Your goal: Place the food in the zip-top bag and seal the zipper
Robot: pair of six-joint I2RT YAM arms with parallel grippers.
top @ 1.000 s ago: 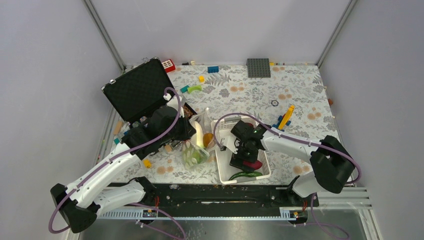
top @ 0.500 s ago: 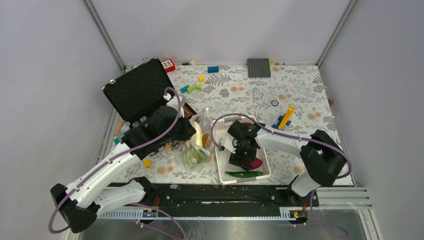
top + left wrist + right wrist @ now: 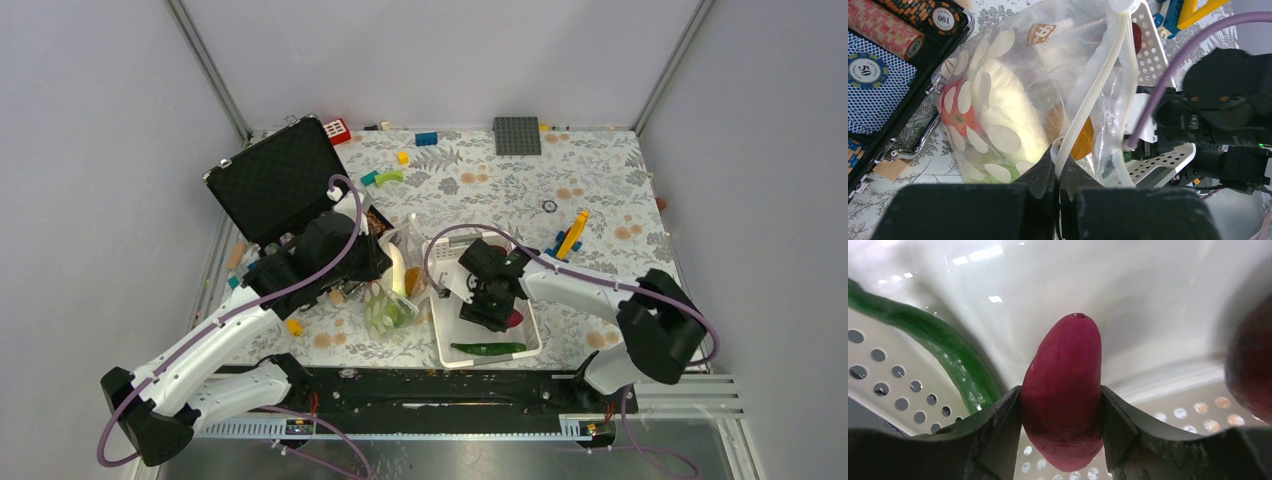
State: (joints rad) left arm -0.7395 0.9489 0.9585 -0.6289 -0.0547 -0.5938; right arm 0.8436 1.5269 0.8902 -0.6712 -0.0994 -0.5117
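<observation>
1. The right gripper point(image 3: 1061, 401) has narrowed its jaws over the last second. Its two fingers now press on either flank of the purple sweet potato point(image 3: 1063, 360), which stands between them inside the white basket point(image 3: 437, 332).
2. Significance: the grasp appears made, so the next piece of food looks ready to be lifted; the lift itself is not yet begun.
3. The long green pepper point(image 3: 943, 347) lies just left of the held piece on the basket floor, and the dark-red bulb point(image 3: 1248, 365) shows at the right edge; both remain to be moved.
4. The left gripper point(image 3: 1057, 200) has its fingers pressed together on the mouth edge of the zip-top bag point(image 3: 1013, 65), holding it up just beside the basket. The zipper point(image 3: 1098, 85) is unsealed.
5. The white radish point(image 3: 1008, 110), the red tomato point(image 3: 950, 112) and the brown oval point(image 3: 1083, 142) already sit in the bag.
6. Against the frame one second earlier: the right wrist has shifted slightly toward the back at about the same height, while the left arm and bag are unchanged.
</observation>
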